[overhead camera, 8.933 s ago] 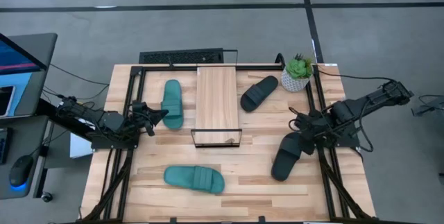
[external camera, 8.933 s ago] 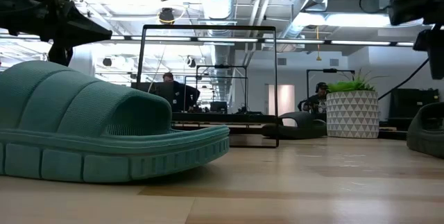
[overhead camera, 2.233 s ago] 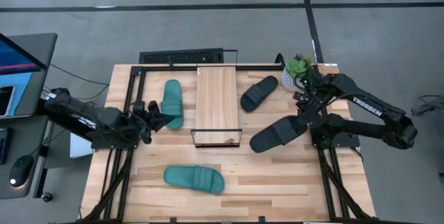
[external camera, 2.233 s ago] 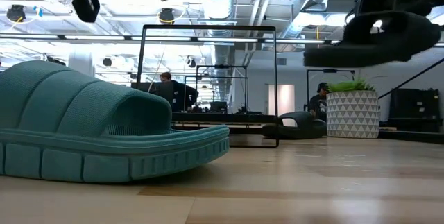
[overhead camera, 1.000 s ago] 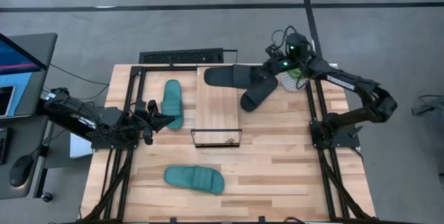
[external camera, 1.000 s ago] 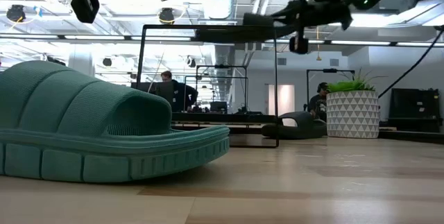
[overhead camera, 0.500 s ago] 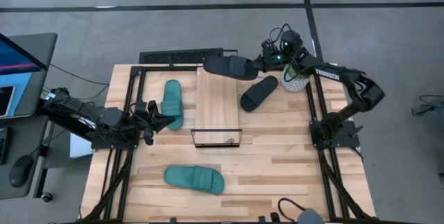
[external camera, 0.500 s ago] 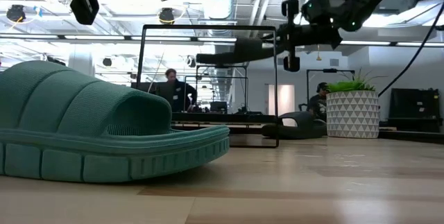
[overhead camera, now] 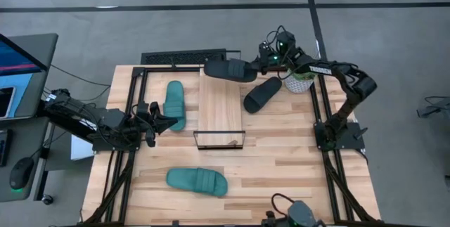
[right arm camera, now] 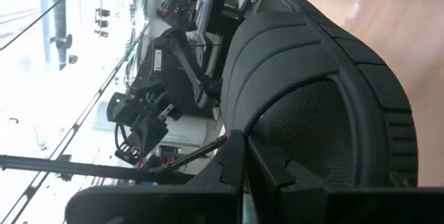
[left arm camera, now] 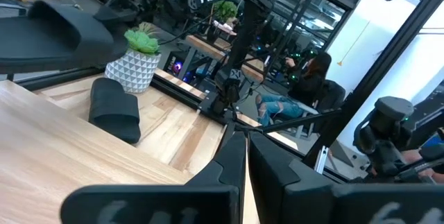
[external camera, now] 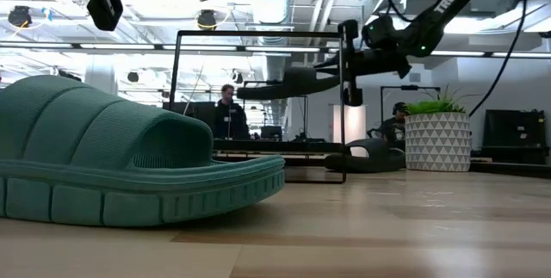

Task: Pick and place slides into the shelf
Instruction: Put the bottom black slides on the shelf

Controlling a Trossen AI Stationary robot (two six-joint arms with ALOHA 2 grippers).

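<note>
My right gripper [overhead camera: 260,64] is shut on a black slide [overhead camera: 230,69] over the far end of the shelf [overhead camera: 219,104], a light plank on a black wire frame [external camera: 258,33]. A second black slide [overhead camera: 262,94] lies sole down on the table to the right of the shelf. One teal slide [overhead camera: 174,104] lies to the left of the shelf, another [overhead camera: 197,181] near the table's front edge. My left gripper [overhead camera: 164,120] waits shut beside the left teal slide, touching nothing. My right gripper pinches the black slide's right-hand end [right arm camera: 258,156] between its two fingers. The fingers come about level from the table's right, along the slide. The slide [external camera: 284,84] juts out toward the left, its free end a little lower. Whether it touches the plank I cannot tell.
A potted plant in a white patterned pot [overhead camera: 301,79] stands at the far right, just behind my right arm. Black frame rails [overhead camera: 133,135] run along the table's left and right sides. A dark object [overhead camera: 299,214] shows at the near edge. People sit in the room beyond.
My right gripper has sunk with the black slide and gone a little toward the table's far left, rolling slightly. The slide has come down from above the shelf's wire frame to about the height of the plank's far end, its free end tipping lower.
</note>
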